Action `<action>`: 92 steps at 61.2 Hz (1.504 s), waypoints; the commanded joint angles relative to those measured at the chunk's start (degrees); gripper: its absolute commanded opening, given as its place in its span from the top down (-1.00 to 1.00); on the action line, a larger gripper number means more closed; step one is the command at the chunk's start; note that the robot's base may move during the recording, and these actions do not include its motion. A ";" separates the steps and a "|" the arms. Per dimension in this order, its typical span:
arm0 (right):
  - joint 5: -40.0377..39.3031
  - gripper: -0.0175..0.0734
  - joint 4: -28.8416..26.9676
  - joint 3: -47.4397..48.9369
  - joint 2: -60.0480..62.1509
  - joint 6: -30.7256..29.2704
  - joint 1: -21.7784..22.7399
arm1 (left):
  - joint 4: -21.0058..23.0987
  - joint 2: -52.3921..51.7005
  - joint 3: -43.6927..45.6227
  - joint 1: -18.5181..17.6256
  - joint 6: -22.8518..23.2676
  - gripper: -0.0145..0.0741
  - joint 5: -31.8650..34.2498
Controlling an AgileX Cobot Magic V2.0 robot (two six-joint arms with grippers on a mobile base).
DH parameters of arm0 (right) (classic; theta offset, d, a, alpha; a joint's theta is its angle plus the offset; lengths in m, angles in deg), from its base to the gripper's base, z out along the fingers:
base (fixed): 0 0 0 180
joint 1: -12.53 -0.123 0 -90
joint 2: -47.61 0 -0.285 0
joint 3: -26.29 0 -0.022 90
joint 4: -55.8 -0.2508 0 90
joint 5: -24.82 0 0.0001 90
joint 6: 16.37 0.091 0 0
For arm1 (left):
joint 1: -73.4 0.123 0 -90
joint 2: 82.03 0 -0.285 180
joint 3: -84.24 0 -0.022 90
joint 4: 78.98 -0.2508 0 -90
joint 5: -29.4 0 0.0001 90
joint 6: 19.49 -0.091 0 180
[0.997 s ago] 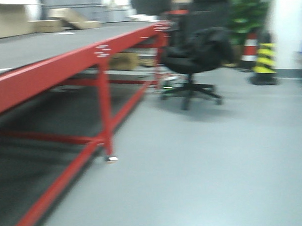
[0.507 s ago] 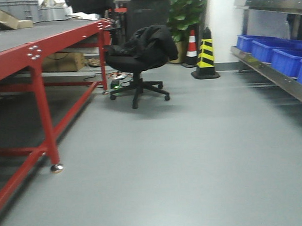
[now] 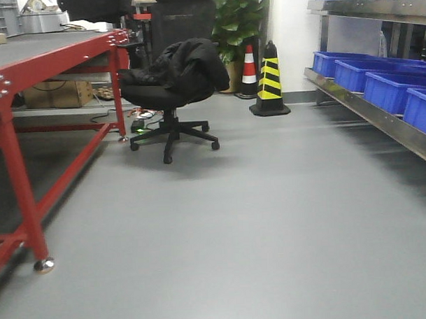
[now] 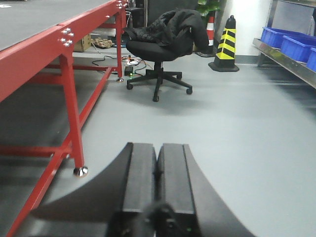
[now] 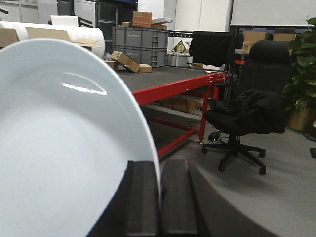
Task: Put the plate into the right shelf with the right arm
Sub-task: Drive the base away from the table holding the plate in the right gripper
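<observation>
Plain white plate [image 5: 64, 148], upright on edge

Black left claw [image 4: 157, 150], black right claw [image 5: 160, 165]

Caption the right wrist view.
Right hand grips the white plate by its edge; red table and black office chair behind.

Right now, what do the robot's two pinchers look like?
Both look alike. The left gripper has two flat, matte black fingers shaped like long blocks, with smooth black sides that curve outward toward the base. The right gripper has the same black block fingers and curved sides. No cables, stickers or markings show on either one in these views.
</observation>
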 commanded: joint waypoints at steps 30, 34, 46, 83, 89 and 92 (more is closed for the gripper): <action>-5.42 0.49 -0.66 1.73 -1.05 -0.32 0.23 | 0.33 -0.38 -0.46 0.08 0.19 0.78 4.92; -5.42 0.49 -0.66 1.73 -1.05 -0.32 0.23 | 0.33 -0.38 -0.46 0.08 0.19 0.78 4.92; -5.42 0.49 -0.66 1.73 -1.05 -0.32 0.23 | 0.33 -0.38 -0.46 0.08 0.19 0.78 4.92; -5.42 0.49 -0.66 1.73 -1.05 -0.32 0.23 | 0.33 -0.38 -0.46 0.08 0.19 0.78 4.92; -5.42 0.49 -0.66 1.73 -1.05 -0.32 0.23 | 0.33 -0.38 -0.46 0.08 0.19 0.78 4.92; -5.42 0.49 -0.66 1.73 -1.05 -0.32 0.23 | 0.33 -0.38 -0.46 0.08 0.19 0.78 4.92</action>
